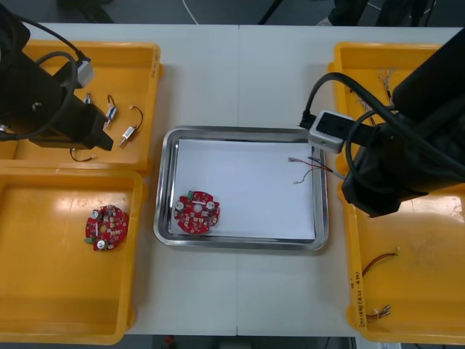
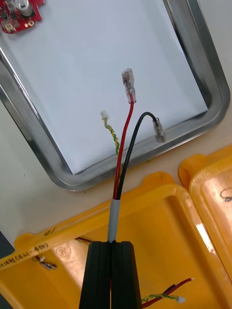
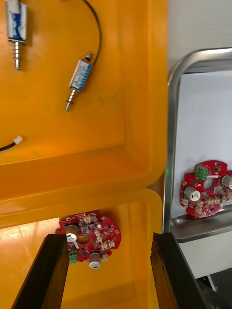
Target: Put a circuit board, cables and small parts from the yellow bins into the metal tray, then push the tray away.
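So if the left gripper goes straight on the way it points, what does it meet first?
Likely the red circuit board lying in the yellow bin, though depth is unclear.

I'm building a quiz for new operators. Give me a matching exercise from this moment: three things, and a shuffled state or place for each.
1 small metal parts
2 left gripper
3 right gripper

a open above the left yellow bins
b shut on the red and black cable, beside the metal tray
c lying in the farther of the left bins

Pairs: 1-c, 2-a, 3-b
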Tool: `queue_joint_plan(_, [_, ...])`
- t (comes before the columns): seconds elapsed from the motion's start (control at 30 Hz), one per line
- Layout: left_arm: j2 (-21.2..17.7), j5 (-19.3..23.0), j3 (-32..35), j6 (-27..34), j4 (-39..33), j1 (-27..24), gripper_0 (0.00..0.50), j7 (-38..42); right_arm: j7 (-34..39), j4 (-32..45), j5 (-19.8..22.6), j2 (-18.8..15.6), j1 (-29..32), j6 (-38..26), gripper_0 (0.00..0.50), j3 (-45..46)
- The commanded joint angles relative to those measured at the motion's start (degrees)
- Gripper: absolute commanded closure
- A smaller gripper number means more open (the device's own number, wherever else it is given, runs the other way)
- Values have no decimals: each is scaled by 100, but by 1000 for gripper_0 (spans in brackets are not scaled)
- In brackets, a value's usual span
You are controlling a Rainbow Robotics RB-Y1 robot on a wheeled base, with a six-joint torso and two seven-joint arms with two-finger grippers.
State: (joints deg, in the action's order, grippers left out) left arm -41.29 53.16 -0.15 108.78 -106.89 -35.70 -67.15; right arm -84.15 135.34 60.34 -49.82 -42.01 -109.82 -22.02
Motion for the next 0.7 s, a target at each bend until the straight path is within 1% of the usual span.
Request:
queue_joint_plan(0.03, [-274, -131, 138, 64, 458, -473, 0, -633, -286, -210, -242, 588, -501, -18, 500, -444])
queue_joint_plan(0.07, [-310, -166, 138, 73, 757, -640, 0, -826, -330, -333, -365, 790, -606, -18, 500, -619])
queue_joint_plan(0.1, [-318, -192, 138, 91, 951, -755, 0, -949, -366, -386, -444, 922, -668, -18, 500, -716])
queue_joint_plan(0.2, [-318, -289, 138, 122, 1469, -1045, 0, -1222, -682, -553, -682, 1212, -765, -18, 500, -936])
queue_joint_plan(0.23, [-318, -306, 138, 117, 1557, -1089, 0, -1266, -779, -596, -717, 1256, -773, -18, 500, -953])
queue_joint_plan(0.3, [-318, -482, 138, 122, 1847, -1238, 0, -1503, -1130, -807, -822, 1423, -782, 66, 500, -989])
queue_joint_plan(0.47, [-327, -807, 138, 91, 2322, -1423, 0, -2030, -1702, -1256, -884, 1634, -782, 251, 500, -1015])
queue_joint_plan(0.53, [-327, -904, 138, 56, 2480, -1458, 0, -2224, -1886, -1370, -998, 1678, -773, 339, 500, -1085])
queue_joint_plan(0.6, [-327, -1045, 138, 3, 2700, -1510, 0, -2452, -2088, -1467, -1227, 1704, -773, 515, 500, -1270])
queue_joint_plan(0.7, [-327, -1150, 138, -85, 2937, -1554, 0, -2663, -2106, -1537, -1420, 1704, -773, 734, 500, -1498])
